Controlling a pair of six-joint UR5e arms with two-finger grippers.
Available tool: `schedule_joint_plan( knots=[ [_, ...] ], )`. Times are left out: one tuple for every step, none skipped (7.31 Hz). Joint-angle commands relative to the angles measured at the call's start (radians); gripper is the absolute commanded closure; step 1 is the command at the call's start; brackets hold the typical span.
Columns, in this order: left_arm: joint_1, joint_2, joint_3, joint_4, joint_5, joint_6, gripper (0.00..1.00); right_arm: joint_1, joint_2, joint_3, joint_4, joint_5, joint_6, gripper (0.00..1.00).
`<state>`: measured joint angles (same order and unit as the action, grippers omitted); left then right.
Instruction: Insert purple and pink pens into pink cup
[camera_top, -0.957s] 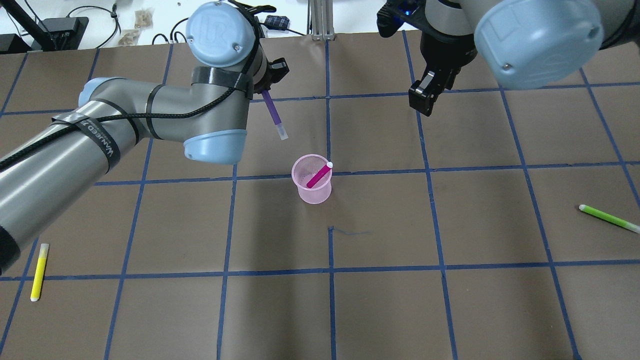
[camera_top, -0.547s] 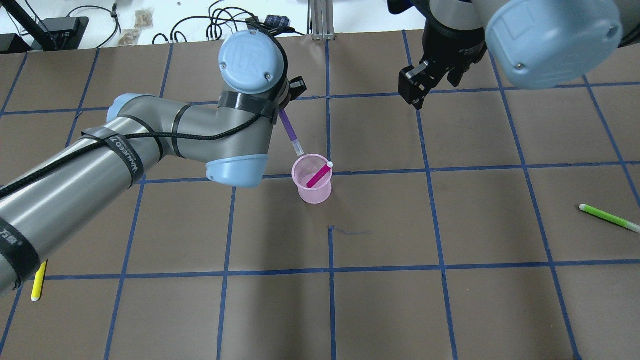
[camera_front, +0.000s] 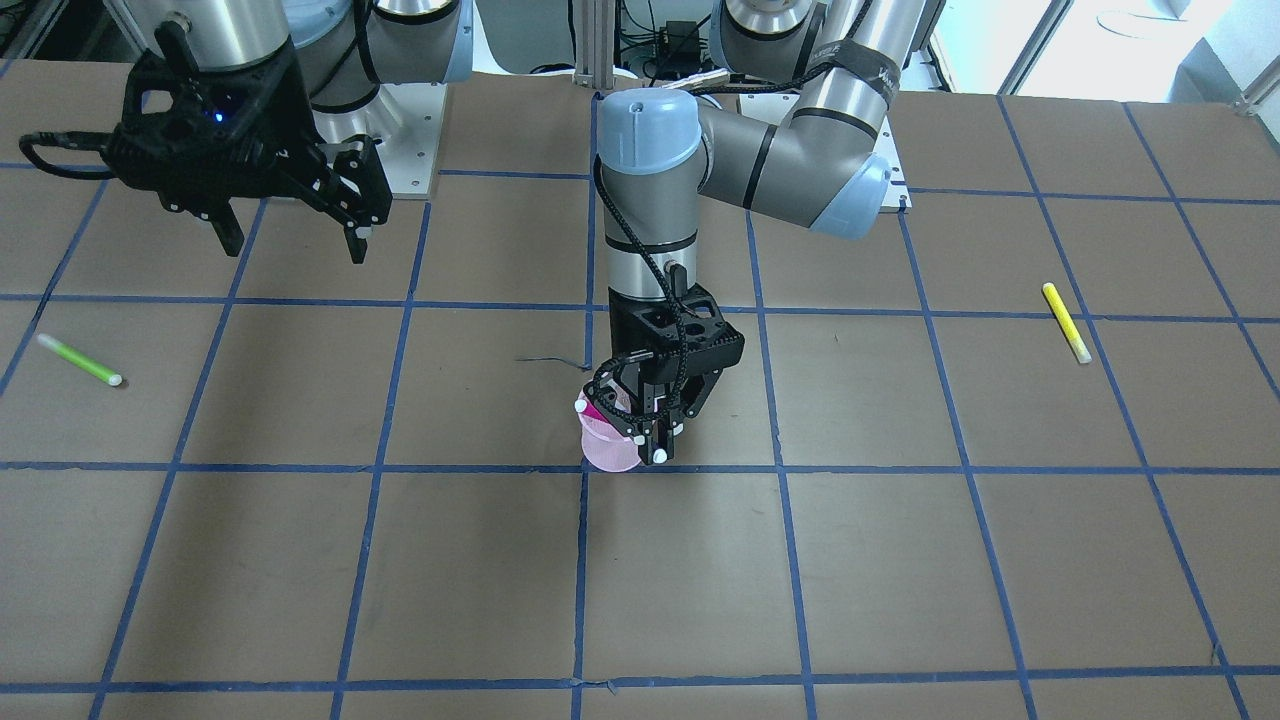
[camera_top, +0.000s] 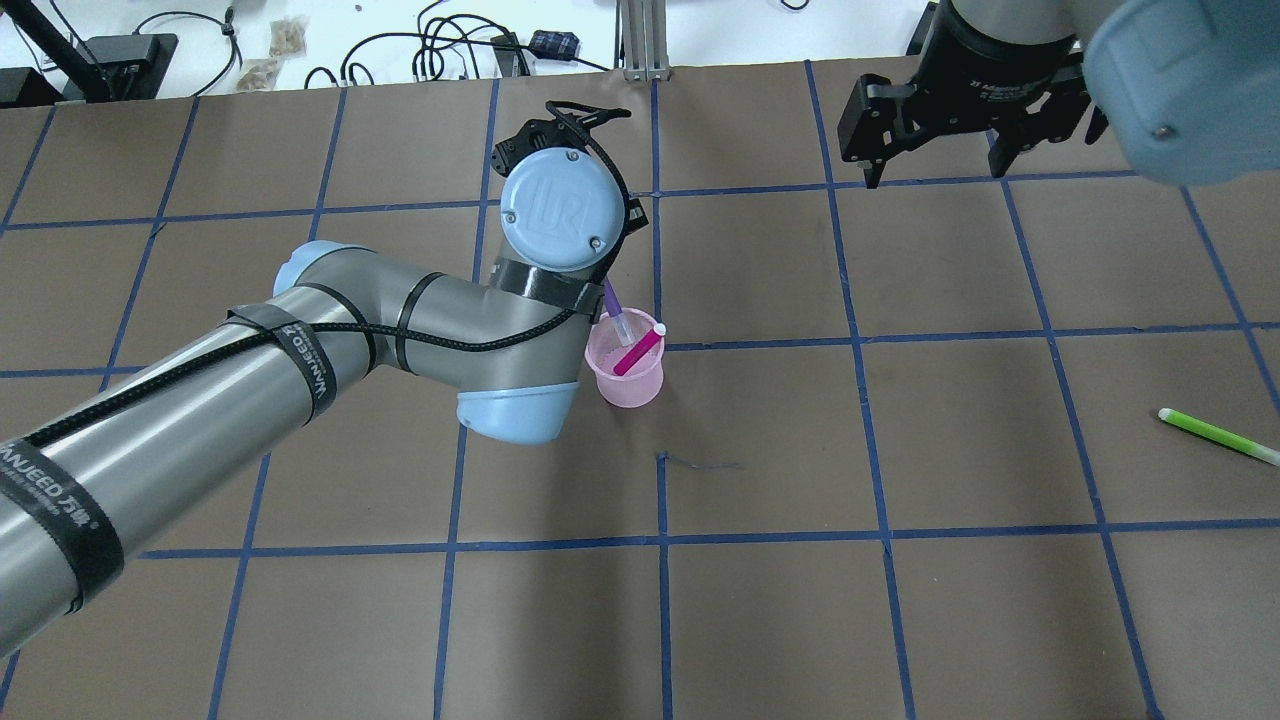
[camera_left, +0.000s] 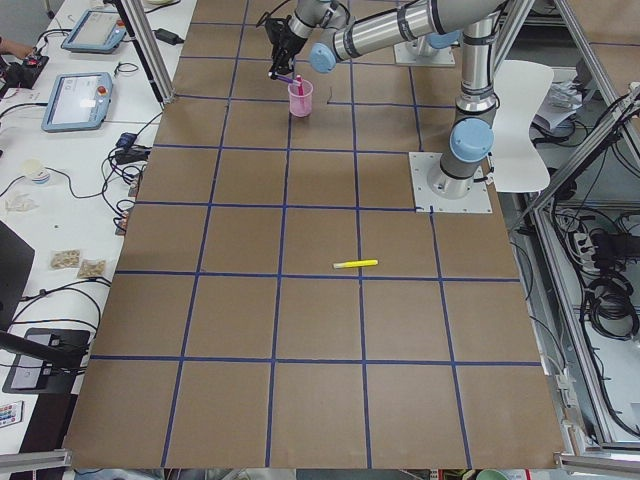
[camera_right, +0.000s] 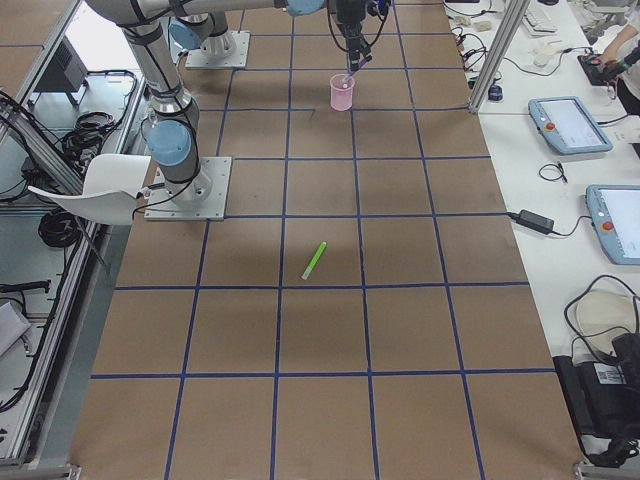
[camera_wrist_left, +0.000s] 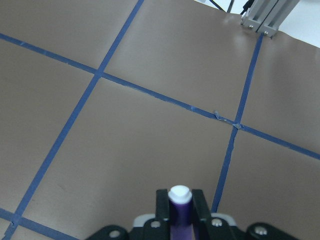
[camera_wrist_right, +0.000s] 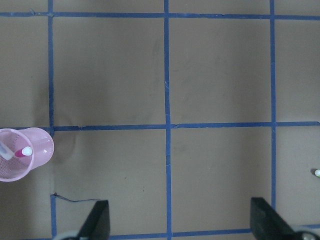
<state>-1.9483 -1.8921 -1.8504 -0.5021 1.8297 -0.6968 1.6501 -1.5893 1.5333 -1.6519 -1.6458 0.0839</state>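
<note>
The pink mesh cup (camera_top: 630, 385) stands near the table's middle, with the pink pen (camera_top: 638, 352) leaning inside it. My left gripper (camera_front: 650, 432) hangs right over the cup (camera_front: 606, 452) and is shut on the purple pen (camera_top: 616, 306). The pen points down and its clear-capped lower end sits in the cup's mouth. In the left wrist view the purple pen (camera_wrist_left: 180, 207) stands clamped between the fingers. My right gripper (camera_top: 935, 170) is open and empty, high at the back right. Its wrist view shows the cup (camera_wrist_right: 41, 150) with the pink pen (camera_wrist_right: 22, 151) far to the left.
A green pen (camera_top: 1215, 437) lies on the table's right side. A yellow pen (camera_front: 1066, 322) lies on the left side, hidden by my left arm in the overhead view. Blue tape lines grid the brown table (camera_top: 900, 600).
My left arm has swung towards the cup, carrying the purple pen from behind it to over its mouth. My right gripper has drawn back to the rear right and turned.
</note>
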Motion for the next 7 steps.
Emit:
schedule_joint_plan(
  knots=[
    [-0.004,-0.004,-0.020,0.004,0.011,-0.001,1.00,-0.007,-0.026,0.039,-0.026,0.061,0.005,0.00],
    [-0.006,-0.005,-0.020,0.004,0.013,-0.003,1.00,-0.012,-0.023,0.028,-0.035,0.084,0.005,0.00],
    [-0.009,-0.005,-0.020,0.004,0.013,-0.004,1.00,-0.016,-0.023,0.031,-0.037,0.052,0.008,0.00],
    [-0.023,-0.005,-0.020,0.004,0.011,-0.006,0.79,-0.016,-0.021,0.033,-0.039,0.049,0.014,0.00],
    [-0.033,-0.007,-0.020,0.004,0.011,-0.039,0.53,-0.016,-0.021,0.031,-0.039,0.052,0.014,0.00],
    [-0.035,-0.007,-0.020,0.004,0.011,-0.053,0.41,-0.016,-0.021,0.033,-0.039,0.050,0.010,0.00],
    [-0.035,-0.008,-0.020,0.004,0.010,-0.053,0.15,-0.016,-0.021,0.036,-0.039,0.052,0.011,0.00]
  ],
)
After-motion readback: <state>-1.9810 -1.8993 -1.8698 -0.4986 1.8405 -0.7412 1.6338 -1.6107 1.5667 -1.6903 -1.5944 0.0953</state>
